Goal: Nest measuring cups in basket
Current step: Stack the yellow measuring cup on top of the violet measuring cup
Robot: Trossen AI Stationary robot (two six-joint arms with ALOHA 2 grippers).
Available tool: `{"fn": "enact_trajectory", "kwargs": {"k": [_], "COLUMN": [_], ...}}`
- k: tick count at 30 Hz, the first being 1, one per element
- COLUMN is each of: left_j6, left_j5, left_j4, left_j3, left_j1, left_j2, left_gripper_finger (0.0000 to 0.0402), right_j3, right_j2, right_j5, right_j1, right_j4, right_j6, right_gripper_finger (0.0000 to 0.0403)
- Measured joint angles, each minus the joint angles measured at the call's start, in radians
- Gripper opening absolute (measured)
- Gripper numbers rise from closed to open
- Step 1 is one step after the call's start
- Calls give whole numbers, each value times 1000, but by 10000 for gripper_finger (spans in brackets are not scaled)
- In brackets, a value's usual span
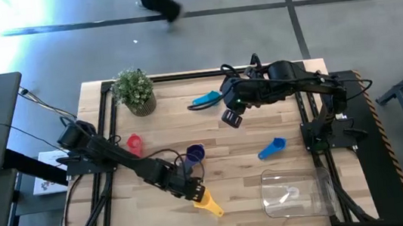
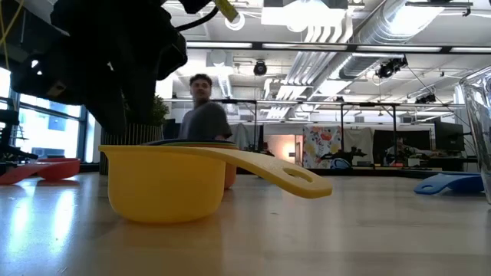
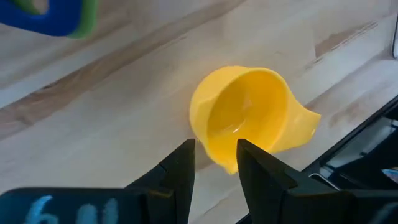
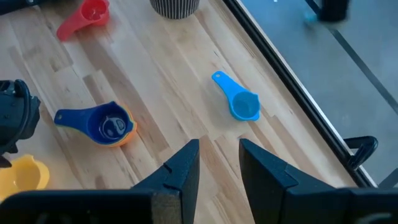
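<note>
Left gripper, jaws slightly parted and empty, hovers just short of yellow measuring cup; advance straight so the near rim enters the gap.

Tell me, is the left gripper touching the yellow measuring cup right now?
Cannot tell. In the left wrist view the left gripper has open fingers straddling the yellow cup's rim; no contact or gap shows plainly.

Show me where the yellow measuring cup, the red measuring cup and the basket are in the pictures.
yellow measuring cup [image 3: 239,118]: left wrist view, inside of its bowl.
red measuring cup [image 4: 93,11]: right wrist view, its bowl.
basket [image 1: 268,177]: high view, its far rim.
</note>
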Motion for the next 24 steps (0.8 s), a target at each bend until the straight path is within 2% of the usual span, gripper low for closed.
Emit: {"fn": "enact_trajectory", "kwargs": {"k": [19, 24], "left_j6": [-27, 5], "left_j5": [11, 11], "left_j4": [29, 21], "left_j3": [0, 0], "left_j1": [0, 0], "left_j2": [86, 86], "left_gripper_finger": [110, 89], "right_j3": [0, 0], "right_j2": [0, 0], "right_j5": [-2, -1], "right_j1": [0, 0], "right_j4": [0, 0], "right_j6": [-9, -9], "right_gripper_finger": [103, 103]}}
